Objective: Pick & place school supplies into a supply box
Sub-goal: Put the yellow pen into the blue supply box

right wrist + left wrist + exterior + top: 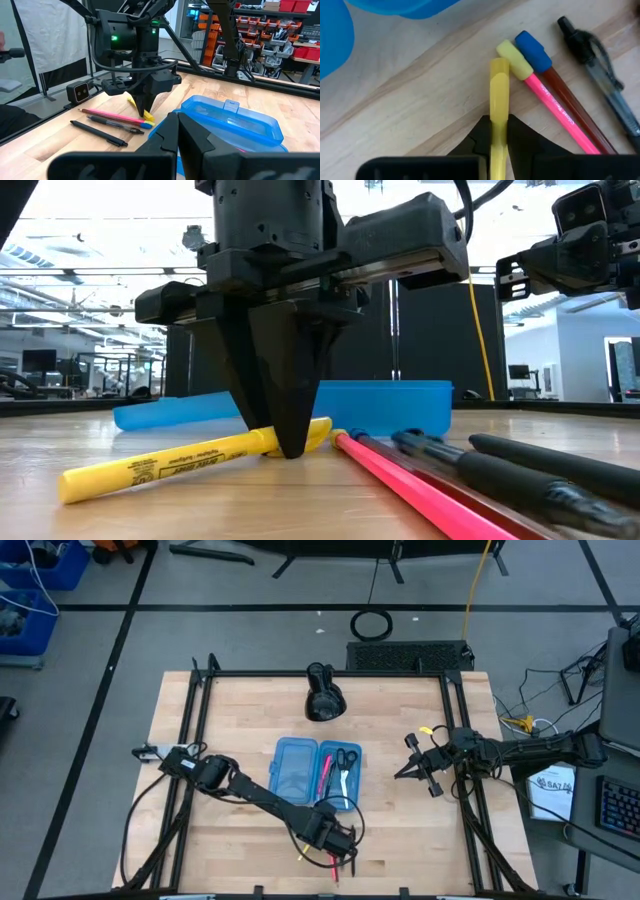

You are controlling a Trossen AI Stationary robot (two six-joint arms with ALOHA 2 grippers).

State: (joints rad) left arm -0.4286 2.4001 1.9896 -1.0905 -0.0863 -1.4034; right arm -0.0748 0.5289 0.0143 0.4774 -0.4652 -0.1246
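Observation:
The supply box [315, 770], a translucent blue case, lies open at the table's middle with scissors [345, 760] and pens in its right half. Near the front edge lie loose supplies: a yellow highlighter [170, 465], a pink pencil [555, 112], a brown pencil with a blue eraser cap [534, 50] and dark pens [520, 470]. My left gripper [290, 448] points straight down over them, shut on the highlighter. My right gripper [415, 768] waits level at the table's right, shut on nothing. My left gripper pinches the yellow highlighter's two long sides [499, 107] between its two fingers [520, 142], near the end that lies by the pencils' erasers. The fingers come from above, pointing down, and lie across it. The highlighter lies flat on the table.
A bulky black lamp-like object [323, 695] stands at the far middle of the table. The pencils and pens lie close beside the highlighter, toward the table's right. The box [290, 405] lies just behind the left gripper. Black frame rails [190, 740] run along both table sides.

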